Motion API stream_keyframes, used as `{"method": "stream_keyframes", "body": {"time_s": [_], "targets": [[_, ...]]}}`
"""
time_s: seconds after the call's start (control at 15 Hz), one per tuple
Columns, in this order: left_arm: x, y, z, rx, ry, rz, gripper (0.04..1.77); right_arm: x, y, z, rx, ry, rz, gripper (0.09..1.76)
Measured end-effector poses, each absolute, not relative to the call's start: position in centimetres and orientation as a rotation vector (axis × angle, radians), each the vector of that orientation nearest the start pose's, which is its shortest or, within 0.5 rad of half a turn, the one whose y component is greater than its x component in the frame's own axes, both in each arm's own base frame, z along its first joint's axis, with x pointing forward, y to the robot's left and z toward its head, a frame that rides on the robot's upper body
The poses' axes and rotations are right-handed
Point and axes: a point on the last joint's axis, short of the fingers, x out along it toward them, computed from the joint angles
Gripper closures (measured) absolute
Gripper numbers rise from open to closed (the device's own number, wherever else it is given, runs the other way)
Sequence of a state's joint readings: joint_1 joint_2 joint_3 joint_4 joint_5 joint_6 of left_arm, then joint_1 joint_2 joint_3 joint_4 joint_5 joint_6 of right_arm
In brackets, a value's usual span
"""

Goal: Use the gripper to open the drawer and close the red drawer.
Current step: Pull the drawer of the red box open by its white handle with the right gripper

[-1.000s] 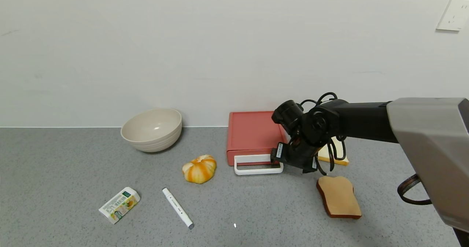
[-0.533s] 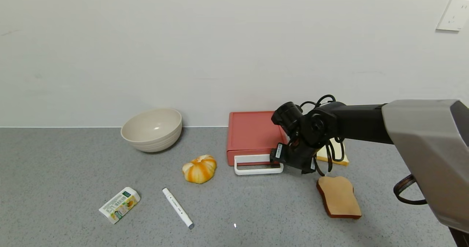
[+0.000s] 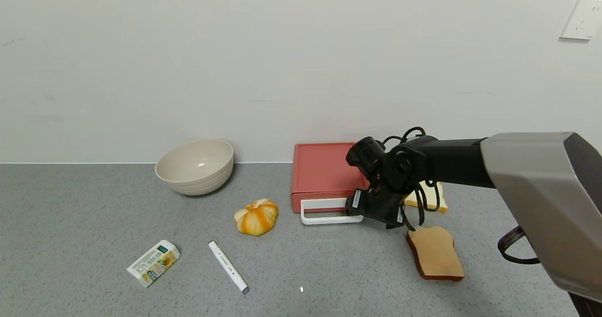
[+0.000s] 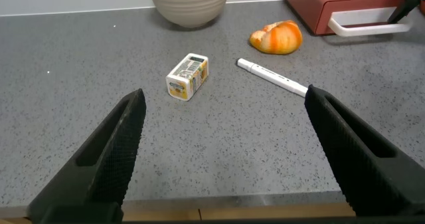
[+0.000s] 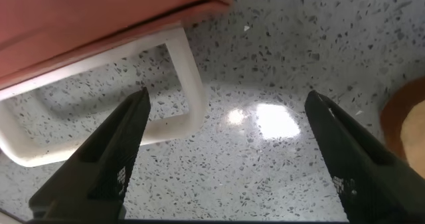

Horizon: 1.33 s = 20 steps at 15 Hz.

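Red drawer (image 3: pixel 324 172) beside open right hand (image 5: pixel 229 151)

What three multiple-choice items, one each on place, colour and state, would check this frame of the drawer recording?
1. Where is the right gripper?
A. over the bowl
B. at the right end of the white handle
C. above the marker

2. What colour is the drawer?
A. salmon red
B. blue
C. green

3. How does the drawer stand?
A. pulled fully out
B. lying out of its case
C. shut, front flush with the case

Key: 1 B, the head view shows the claw at the right end of the white handle, and the right wrist view has one open finger over the loop. 2 A, case and front are salmon red. 3 C, no tray shows beyond the front edge. The left gripper is held open and level at the counter's front edge, well back from the small carton.
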<state>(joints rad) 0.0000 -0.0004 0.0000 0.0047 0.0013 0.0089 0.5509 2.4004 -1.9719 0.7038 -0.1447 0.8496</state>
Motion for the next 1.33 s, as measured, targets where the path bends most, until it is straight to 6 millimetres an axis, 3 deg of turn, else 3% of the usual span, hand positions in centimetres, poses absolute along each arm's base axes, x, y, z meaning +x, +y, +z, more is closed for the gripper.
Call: {"method": "stream_keyframes", "body": {"time_s": [0.8, 1.33], "targets": [[-2.3, 0.0, 7.5, 0.009, 0.004, 0.001, 0.08, 36.0, 23.8, 10.5, 0.297, 1.313, -0.118, 0.14], [-2.3, 0.0, 7.5, 0.010, 0.005, 0.001, 0.08, 32.9, 23.6, 10.9, 0.246, 1.382, -0.108, 0.14]]}}
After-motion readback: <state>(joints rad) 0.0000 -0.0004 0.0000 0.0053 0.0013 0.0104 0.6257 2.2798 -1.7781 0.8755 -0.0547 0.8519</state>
